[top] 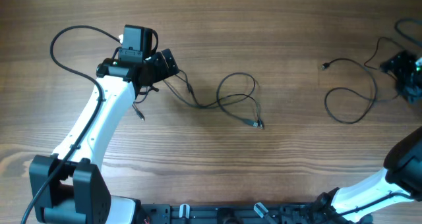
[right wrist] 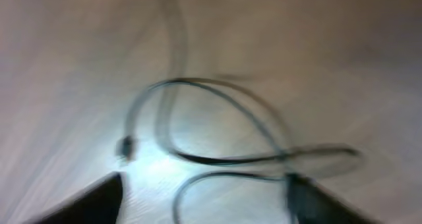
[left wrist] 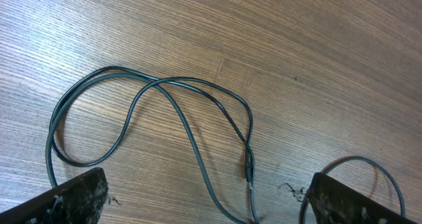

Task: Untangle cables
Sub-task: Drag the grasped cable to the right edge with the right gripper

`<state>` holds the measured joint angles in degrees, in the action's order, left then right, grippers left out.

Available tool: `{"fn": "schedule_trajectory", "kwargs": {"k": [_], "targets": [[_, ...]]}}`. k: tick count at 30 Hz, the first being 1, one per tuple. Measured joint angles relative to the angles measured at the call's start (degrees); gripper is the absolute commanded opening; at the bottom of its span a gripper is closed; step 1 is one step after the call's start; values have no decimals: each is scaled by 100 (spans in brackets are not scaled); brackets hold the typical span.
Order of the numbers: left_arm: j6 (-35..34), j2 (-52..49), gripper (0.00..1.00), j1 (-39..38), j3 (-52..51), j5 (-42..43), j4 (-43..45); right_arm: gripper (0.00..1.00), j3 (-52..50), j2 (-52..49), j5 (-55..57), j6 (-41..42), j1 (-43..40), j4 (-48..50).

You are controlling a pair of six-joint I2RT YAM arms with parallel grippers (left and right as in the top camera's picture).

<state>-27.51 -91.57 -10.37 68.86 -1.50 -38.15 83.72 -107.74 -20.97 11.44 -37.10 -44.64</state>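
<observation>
A tangle of thin black cables [top: 231,99] lies at the table's middle, with plugs at its right end [top: 258,124]. My left gripper [top: 169,64] hovers at the tangle's left end. In the left wrist view its fingers [left wrist: 204,204] are wide open, with two cable strands and a small connector [left wrist: 248,168] lying on the wood between them. A second cable [top: 349,92] lies in a loop at the right, its plug [top: 325,66] pointing left. My right gripper [top: 403,69] is at that cable's right end. The right wrist view is blurred; its fingers [right wrist: 204,201] are apart over cable loops [right wrist: 217,158].
A short cable end with a plug [top: 140,114] lies beside the left arm [top: 99,118]. The arm's own thicker wire [top: 66,39] arcs at the far left. The arm bases and a black rail [top: 217,214] line the table's front edge.
</observation>
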Motion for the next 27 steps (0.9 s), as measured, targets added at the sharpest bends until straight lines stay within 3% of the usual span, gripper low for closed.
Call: {"fn": "schedule_trajectory", "kwargs": {"k": [7, 10, 14, 20, 23, 24, 27], "targets": [[0, 0, 100, 0, 0, 0, 0, 5, 0, -4, -887, -109, 118, 1121], [0, 0, 100, 0, 0, 2, -2, 7, -13, -4, -358, 321, 144, 1130], [0, 0, 100, 0, 0, 0, 0, 21, -608, -4, 415, 1025, 236, 1165], [0, 0, 100, 0, 0, 0, 0, 21, -2111, -7, 844, 1451, 553, 1550], [0, 0, 100, 0, 0, 0, -4, 21, -2232, 28, 997, 1443, 551, 1808], [0, 0, 100, 0, 0, 0, 2, 22, -2236, 31, 1014, 1392, 555, 1810], [0, 0, 100, 0, 0, 0, 2, 38, -2151, 35, 852, 1211, 551, 1486]]}}
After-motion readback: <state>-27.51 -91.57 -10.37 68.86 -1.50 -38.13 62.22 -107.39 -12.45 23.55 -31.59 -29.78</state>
